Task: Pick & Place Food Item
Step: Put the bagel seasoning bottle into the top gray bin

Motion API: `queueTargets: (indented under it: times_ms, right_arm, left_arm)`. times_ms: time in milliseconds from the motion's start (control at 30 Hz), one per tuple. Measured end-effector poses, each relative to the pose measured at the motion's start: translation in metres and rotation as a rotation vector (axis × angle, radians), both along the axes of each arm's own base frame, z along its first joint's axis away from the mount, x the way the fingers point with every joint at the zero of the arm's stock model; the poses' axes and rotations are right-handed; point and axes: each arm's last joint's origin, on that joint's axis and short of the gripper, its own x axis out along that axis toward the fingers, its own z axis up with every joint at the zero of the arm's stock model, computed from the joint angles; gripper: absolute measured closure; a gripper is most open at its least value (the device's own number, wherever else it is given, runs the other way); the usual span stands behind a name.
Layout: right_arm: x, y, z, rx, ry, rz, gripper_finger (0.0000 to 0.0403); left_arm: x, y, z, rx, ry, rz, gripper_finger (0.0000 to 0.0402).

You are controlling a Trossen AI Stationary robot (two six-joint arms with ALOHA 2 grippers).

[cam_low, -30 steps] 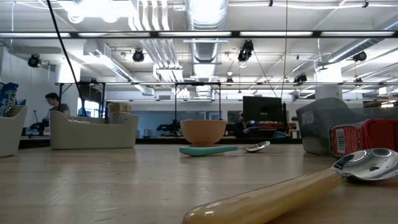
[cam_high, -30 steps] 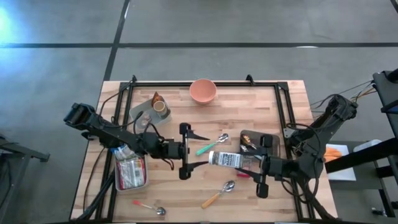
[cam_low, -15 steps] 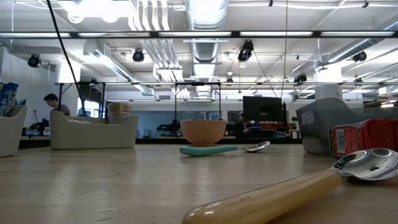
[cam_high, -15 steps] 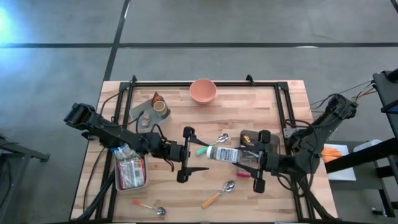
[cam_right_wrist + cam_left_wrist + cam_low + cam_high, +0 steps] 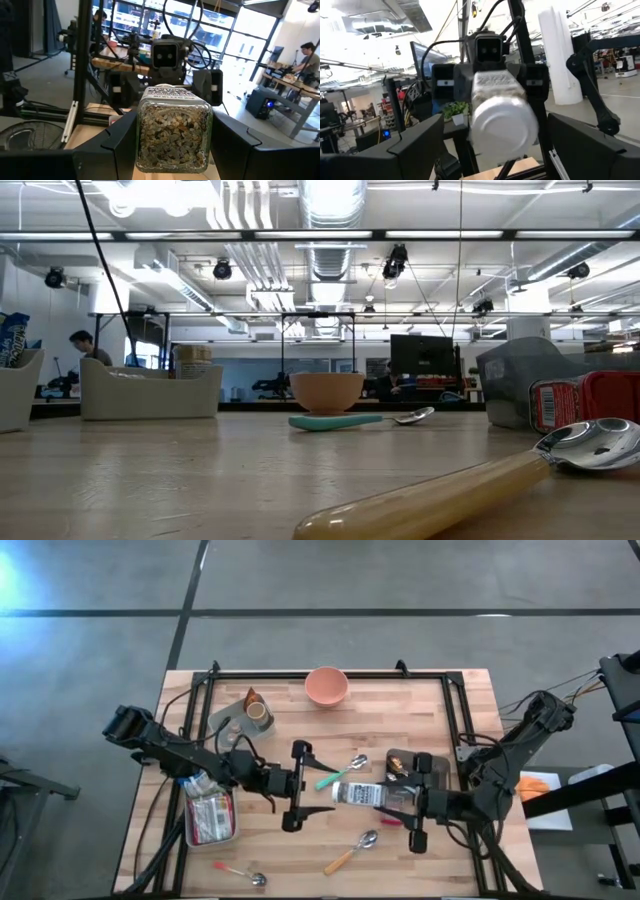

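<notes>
Glass jar (image 5: 362,795) in right gripper (image 5: 412,801), left gripper (image 5: 303,787) wide

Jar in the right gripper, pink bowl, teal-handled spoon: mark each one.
jar (image 5: 172,130), right wrist view, glass side over the contents
pink bowl (image 5: 326,686), high view, inside
teal-handled spoon (image 5: 330,421), low view, handle

The left pincer (image 5: 485,145) stands wide open, its dark fingers (image 5: 410,150) flanking a jar's white lid (image 5: 504,125). The right pincer (image 5: 490,80) beyond clamps the jar's body.
</notes>
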Motion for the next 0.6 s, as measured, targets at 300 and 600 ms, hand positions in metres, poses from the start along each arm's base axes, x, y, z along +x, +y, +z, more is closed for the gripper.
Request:
queueTargets:
  times_ms: [300,600]
  right_arm:
    - [0.0035,-0.0024,0.0020,-0.012,-0.030,0.041,0.0209]
    - [0.0073,-0.0058,-0.0029,-0.009,-0.040,0.048,0.0209]
  left_arm:
    - [0.0007,0.0012,-0.0004,0.014,0.000,-0.038,0.0048]
    - [0.0006,0.0015,0.0003,0.025,-0.012,-0.082,0.0048]
